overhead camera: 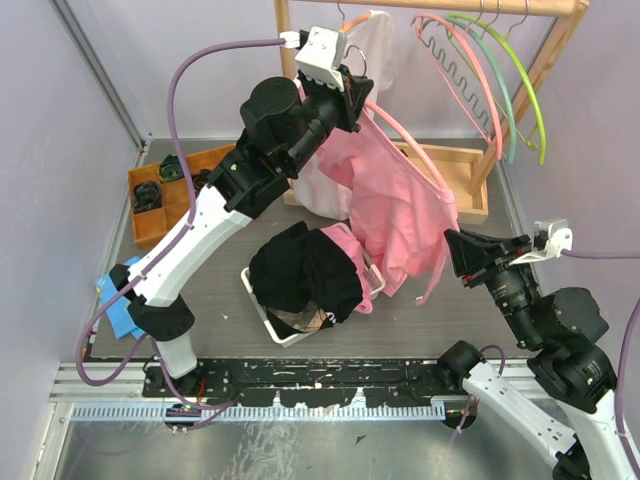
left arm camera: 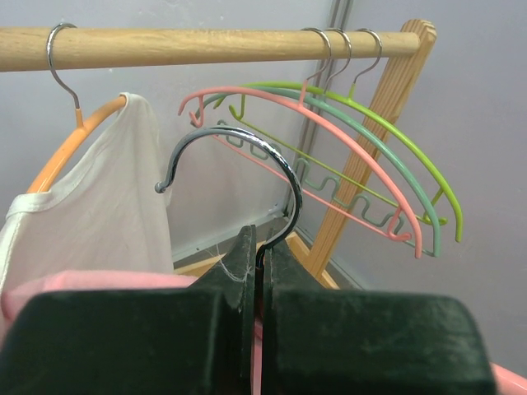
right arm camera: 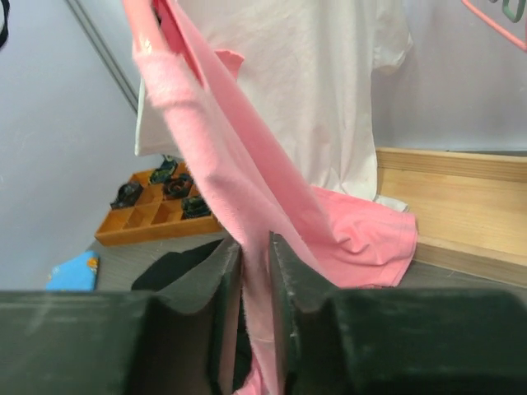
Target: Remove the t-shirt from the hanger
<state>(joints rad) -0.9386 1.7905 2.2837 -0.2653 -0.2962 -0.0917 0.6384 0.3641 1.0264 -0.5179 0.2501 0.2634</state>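
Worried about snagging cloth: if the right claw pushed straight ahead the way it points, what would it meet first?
The pink t-shirt: its fabric already runs between the fingers of the right claw. Behind it hangs the white t-shirt, probably next, though depth is unclear.

White-and-black arms (overhead camera: pixel 200 240) with purple cables (overhead camera: pixel 190 70) and dark green fingers (left arm camera: pixel 226 288).

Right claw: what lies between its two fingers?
A hanging fold of the pink t-shirt fills the gap between the right claw's fingers, shown in the right wrist view.
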